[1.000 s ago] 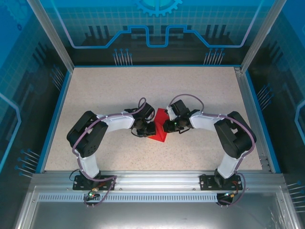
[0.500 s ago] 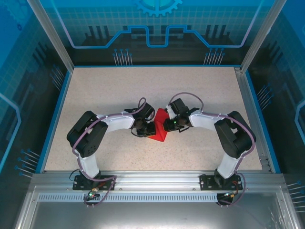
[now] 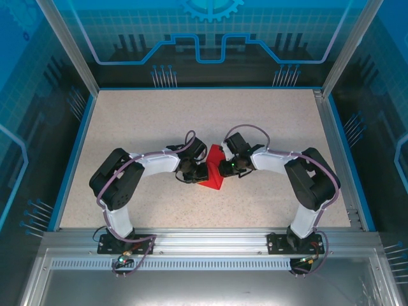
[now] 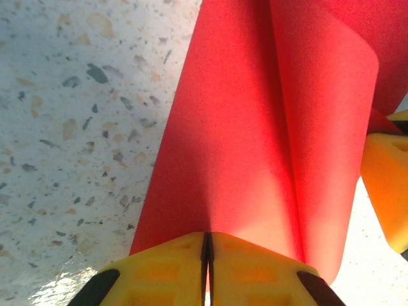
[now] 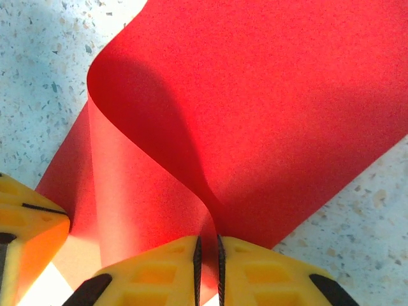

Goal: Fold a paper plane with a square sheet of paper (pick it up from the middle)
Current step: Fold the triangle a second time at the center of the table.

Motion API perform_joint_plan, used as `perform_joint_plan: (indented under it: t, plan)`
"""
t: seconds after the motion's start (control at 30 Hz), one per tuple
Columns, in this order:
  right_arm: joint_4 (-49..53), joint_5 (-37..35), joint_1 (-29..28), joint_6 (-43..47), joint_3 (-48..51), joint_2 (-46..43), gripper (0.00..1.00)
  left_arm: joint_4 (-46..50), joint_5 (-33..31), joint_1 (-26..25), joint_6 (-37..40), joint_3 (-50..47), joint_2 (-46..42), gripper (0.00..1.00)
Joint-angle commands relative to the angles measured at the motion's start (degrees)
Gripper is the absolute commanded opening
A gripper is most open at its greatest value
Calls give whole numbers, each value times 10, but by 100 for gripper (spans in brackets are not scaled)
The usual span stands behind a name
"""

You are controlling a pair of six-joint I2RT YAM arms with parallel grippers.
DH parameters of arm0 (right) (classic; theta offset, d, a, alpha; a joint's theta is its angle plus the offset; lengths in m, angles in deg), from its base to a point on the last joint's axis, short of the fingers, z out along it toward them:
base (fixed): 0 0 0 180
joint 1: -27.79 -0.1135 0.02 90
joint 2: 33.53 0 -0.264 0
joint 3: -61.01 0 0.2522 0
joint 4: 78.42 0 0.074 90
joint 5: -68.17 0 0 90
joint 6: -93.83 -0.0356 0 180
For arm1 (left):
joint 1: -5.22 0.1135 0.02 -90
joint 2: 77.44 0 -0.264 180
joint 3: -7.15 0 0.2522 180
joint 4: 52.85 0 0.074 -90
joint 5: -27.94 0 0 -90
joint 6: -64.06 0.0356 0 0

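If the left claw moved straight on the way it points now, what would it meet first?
The square sheet of paper that the left claw pinches: its curled fold rises ahead. The right claw seems off to the side.

No words, numbers or brand marks are showing clearly enough to be read. The one sign-like mark is a light-blue gear emblem point(image 3: 211, 7), sitting at the top of the far wall panel point(image 3: 127, 38), with circuit-style lines point(image 3: 210, 52) running beneath it.
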Motion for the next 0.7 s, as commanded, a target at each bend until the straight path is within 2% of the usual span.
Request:
perform_joint_plan:
  t: [0.0,0.67]
  plan:
    - [18,-12,-8,7,-17,6,17,22,-13,6,9,-7,1,12]
    - [28,-20,-9,11,-24,22,17,22,-12,6,9,-6,1,12]
